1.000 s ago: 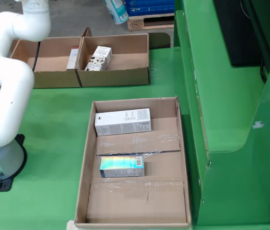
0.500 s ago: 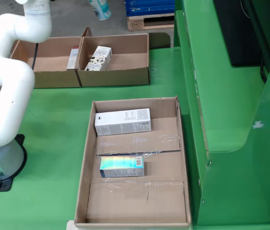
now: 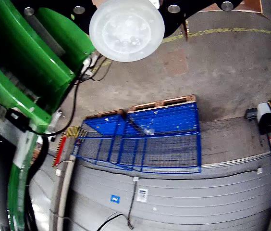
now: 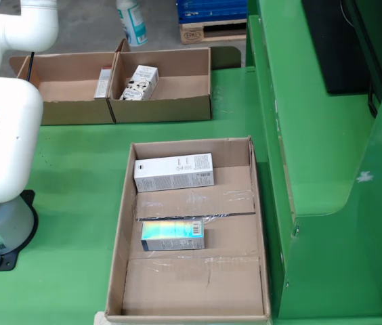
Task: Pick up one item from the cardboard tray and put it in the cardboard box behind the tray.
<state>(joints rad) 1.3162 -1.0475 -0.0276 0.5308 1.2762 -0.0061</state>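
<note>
Looking through the gripper-mounted view first, I see the round translucent white suction cup (image 3: 126,29) at the top edge, with an item held on it; it has no jaws to open or close, and the vacuum must be on. Below it lie grey concrete floor, a blue wire-mesh pallet cage (image 3: 145,139) and green machine framing (image 3: 25,72), so the camera is aimed away from the work. Switching to the fixed view, the white jointed arm (image 4: 5,101) rises at the left and its tool end runs off the top of the frame. At the top edge a white-and-teal bottle-like item (image 4: 131,20) shows above the boxes; it hangs from the cup. The shallow cardboard tray (image 4: 120,250) holds a long white carton (image 4: 174,172) and a small iridescent teal box (image 4: 172,235), well apart. Behind it the open cardboard box (image 4: 160,108) already holds a white printed carton (image 4: 140,82). My worry: with the wrist view off the table, any descent would be blind and could clip a box wall.
</note>
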